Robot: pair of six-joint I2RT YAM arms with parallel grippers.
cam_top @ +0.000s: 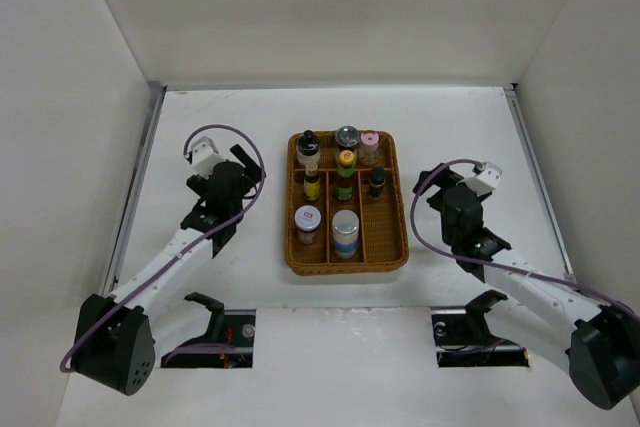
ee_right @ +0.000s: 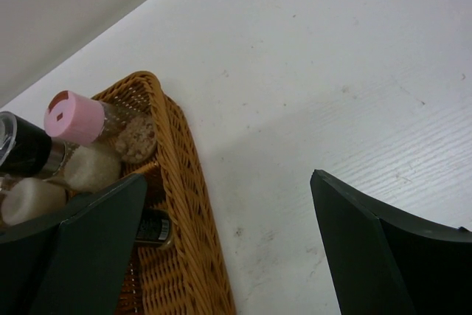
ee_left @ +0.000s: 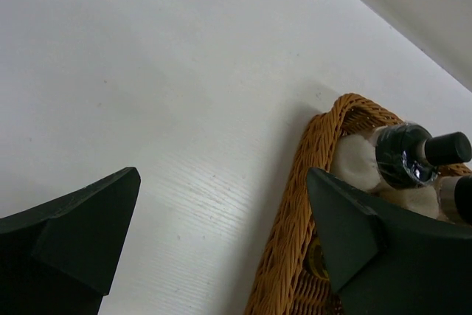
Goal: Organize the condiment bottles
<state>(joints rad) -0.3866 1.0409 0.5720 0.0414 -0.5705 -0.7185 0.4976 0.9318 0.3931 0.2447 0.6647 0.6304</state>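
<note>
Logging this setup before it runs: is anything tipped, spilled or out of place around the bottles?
Nothing stands out. The condiment bottles all appear upright inside the wicker tray, none on the table, no spill visible. The left hand and right hand hang open and empty beside it.

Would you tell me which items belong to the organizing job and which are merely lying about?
Job: pink-lidded jar, silver-lidded jar, white-lidded jar, green yellow-capped bottle, white-blue cylinder, dark shaker, brown yellow-labelled bottle, black-capped bottle.
Other: wicker tray, table.
</note>
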